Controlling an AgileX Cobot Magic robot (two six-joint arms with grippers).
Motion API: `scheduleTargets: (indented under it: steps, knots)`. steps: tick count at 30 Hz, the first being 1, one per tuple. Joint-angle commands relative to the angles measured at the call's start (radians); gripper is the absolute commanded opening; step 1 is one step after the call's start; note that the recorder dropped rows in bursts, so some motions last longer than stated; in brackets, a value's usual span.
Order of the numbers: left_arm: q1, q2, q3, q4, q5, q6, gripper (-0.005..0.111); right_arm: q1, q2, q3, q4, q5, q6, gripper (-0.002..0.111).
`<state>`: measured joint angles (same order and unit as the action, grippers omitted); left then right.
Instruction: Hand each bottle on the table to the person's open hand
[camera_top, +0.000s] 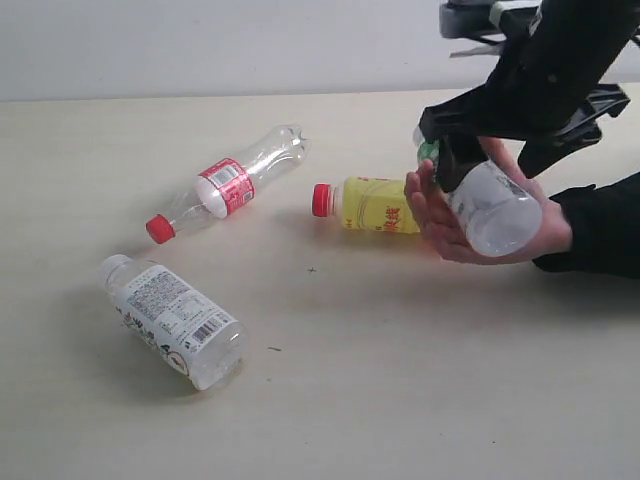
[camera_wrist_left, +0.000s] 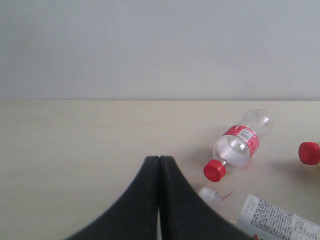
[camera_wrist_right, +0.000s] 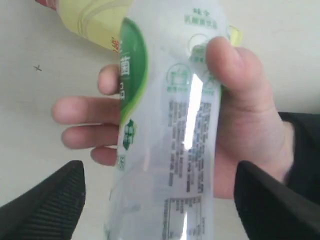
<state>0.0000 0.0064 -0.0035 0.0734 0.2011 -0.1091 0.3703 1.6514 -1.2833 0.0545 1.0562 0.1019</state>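
The right gripper (camera_wrist_right: 159, 200) stood wide open, its jaws clear on either side of a clear bottle (camera_wrist_right: 170, 115) gripped by the person's hand (camera_wrist_right: 245, 130). The left gripper (camera_wrist_left: 159, 162) was closed and empty above the surface (camera_wrist_left: 75, 140).

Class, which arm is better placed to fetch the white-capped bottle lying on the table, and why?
Left, probably. The left gripper, shut, sits close to the white-capped bottle. The right gripper stands open around another bottle in the person's hand, far across the table.
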Motion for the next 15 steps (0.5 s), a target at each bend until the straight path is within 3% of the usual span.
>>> scheduleTargets:
  steps: [1, 10, 15]
  knots:
    - [0.0, -0.006, 0.003, 0.003, -0.002, -0.001, 0.0, -0.007, -0.13, -0.012, -0.012, 0.056, -0.022, 0.075]
    - [0.0, -0.006, 0.003, 0.003, -0.002, -0.001, 0.0, -0.004, -0.633, 0.115, -0.002, 0.009, -0.028, 0.001]
    - [0.0, -0.006, 0.003, 0.003, -0.002, -0.001, 0.0, -0.004, -0.957, 0.261, 0.043, -0.081, -0.03, 0.0]
